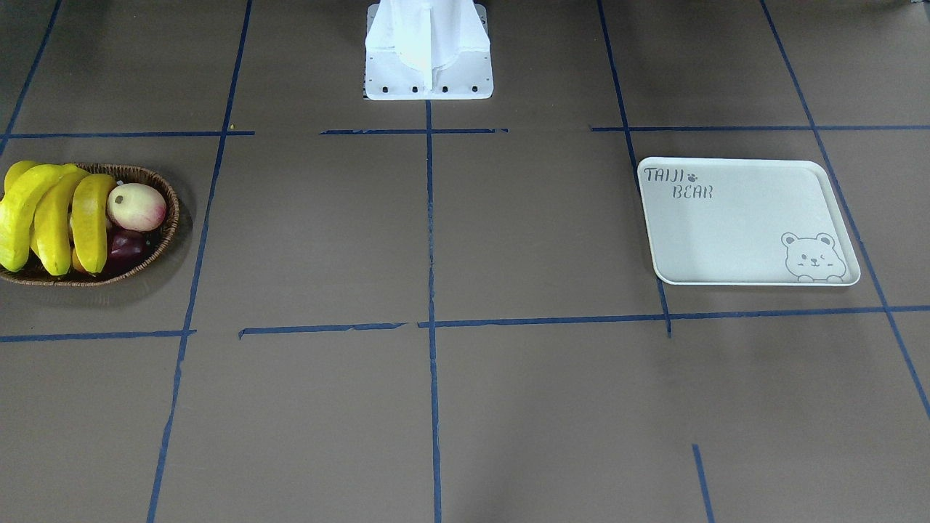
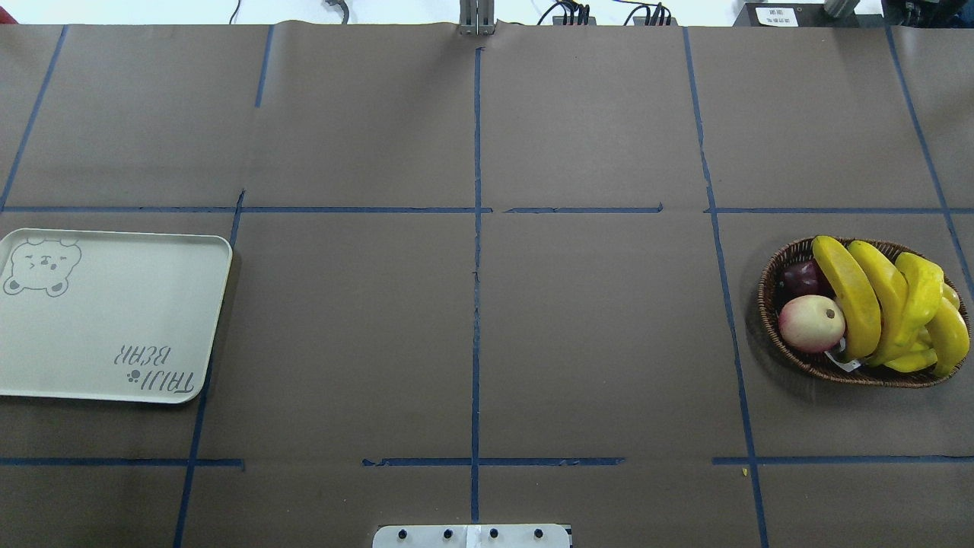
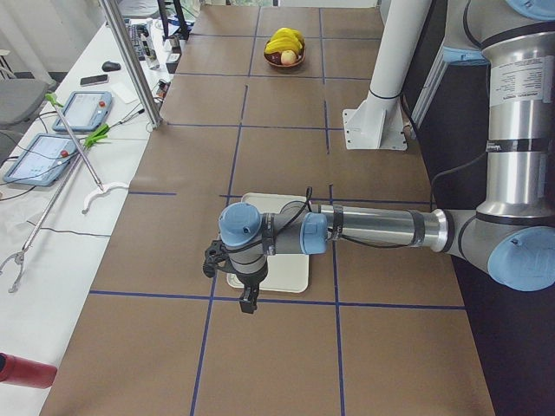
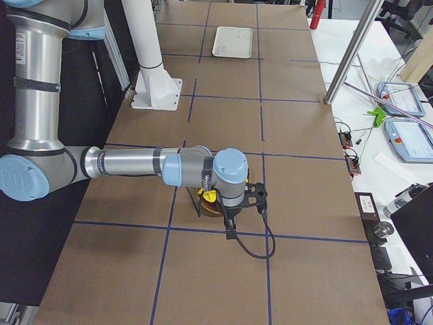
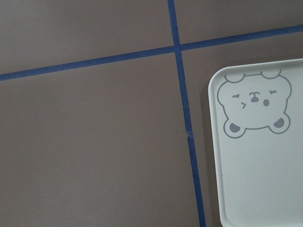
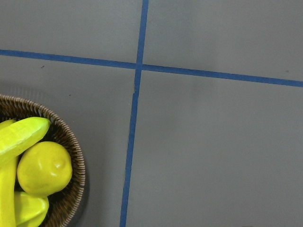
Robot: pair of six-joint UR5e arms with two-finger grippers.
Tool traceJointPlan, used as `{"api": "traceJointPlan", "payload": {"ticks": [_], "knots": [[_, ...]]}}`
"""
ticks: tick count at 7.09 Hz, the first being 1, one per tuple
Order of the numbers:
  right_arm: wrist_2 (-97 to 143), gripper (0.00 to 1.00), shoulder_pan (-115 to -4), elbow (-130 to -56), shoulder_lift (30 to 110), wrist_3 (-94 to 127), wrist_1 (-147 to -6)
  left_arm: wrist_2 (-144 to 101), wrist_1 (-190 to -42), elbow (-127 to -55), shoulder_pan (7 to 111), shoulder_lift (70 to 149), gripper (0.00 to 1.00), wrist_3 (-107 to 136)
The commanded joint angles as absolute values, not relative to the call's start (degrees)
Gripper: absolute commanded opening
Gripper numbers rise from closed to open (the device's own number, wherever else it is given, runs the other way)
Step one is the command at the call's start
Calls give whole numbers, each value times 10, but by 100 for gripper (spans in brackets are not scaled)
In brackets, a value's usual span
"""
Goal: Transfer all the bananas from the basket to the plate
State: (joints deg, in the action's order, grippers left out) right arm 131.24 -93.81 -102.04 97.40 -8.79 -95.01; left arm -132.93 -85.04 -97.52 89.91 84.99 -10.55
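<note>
- Long, curved, bright yellow bananas (image 2: pixel 851 298) lie side by side across the oval brown woven wicker basket (image 2: pixel 765 303), on top of the other fruit. That makes them easy first picks.
- Also in the basket: a round pink-cream fruit (image 2: pixel 812 322), a dark purple fruit (image 2: pixel 801 277) and a plump yellow pear-shaped fruit (image 6: pixel 45 169). These likely stay.
- The right gripper (image 4: pixel 227 230) hangs beside the basket, probably staged to pick. Its fingers are spread.
- The rectangular off-white bear-printed plate (image 2: pixel 114 327) sits well apart from the basket, with no banana on it.
- The left gripper (image 3: pixel 249 303) hangs by the plate. Its fingers are spread too.
</note>
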Motion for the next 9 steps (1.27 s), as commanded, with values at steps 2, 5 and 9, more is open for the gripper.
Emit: {"api": "traceJointPlan", "payload": {"ticks": [2, 5, 9], "knots": [[1318, 100, -909, -1032, 969, -88, -937, -1330, -851, -974, 898, 850, 100, -105], [1371, 100, -812, -1075, 964, 106, -849, -1332, -851, -972, 897, 850, 100, -105], [1267, 98, -706, -1149, 1043, 458, -761, -1333, -851, -969, 896, 848, 100, -105]]}}
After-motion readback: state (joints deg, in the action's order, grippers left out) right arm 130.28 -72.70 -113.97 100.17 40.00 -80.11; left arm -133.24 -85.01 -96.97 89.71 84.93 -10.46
